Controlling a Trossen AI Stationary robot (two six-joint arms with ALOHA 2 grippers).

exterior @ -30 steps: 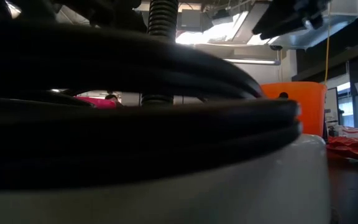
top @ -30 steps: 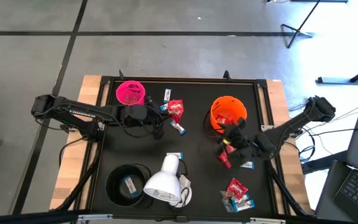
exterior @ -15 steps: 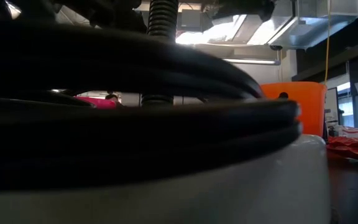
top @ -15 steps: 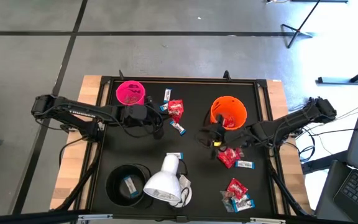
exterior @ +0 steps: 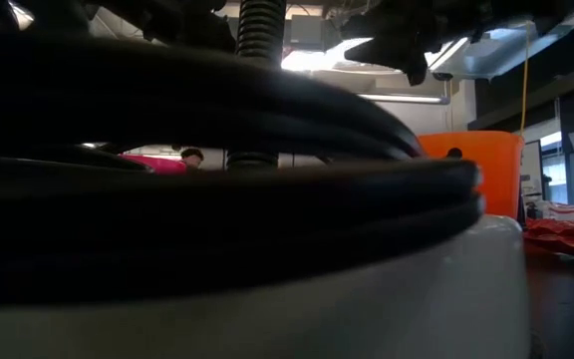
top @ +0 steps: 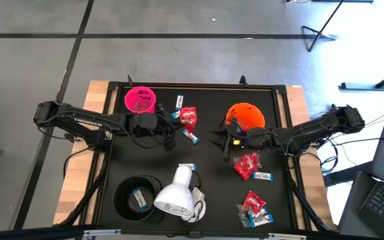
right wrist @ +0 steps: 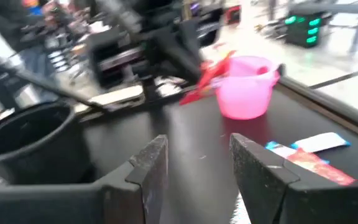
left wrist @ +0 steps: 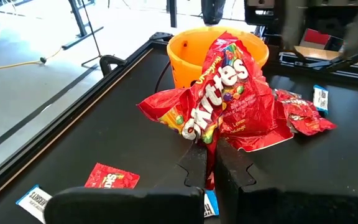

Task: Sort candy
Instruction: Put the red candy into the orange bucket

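On the black worktop (top: 205, 180), the left gripper (left wrist: 209, 163) sits near the pink cup (top: 140, 99), its jaws pinching a red candy packet (left wrist: 225, 93) that stands crumpled above them. Right gripper (top: 224, 141) hangs beside the orange cup (top: 245, 117), jaws spread with nothing between them. More red packets (top: 247, 165) and a white-and-blue bar (top: 263, 177) lie just beyond it, another cluster (top: 255, 208) near the front edge. One bar (top: 138, 197) rests inside the black cup (top: 121, 193), beside the white lamp head (top: 175, 193).
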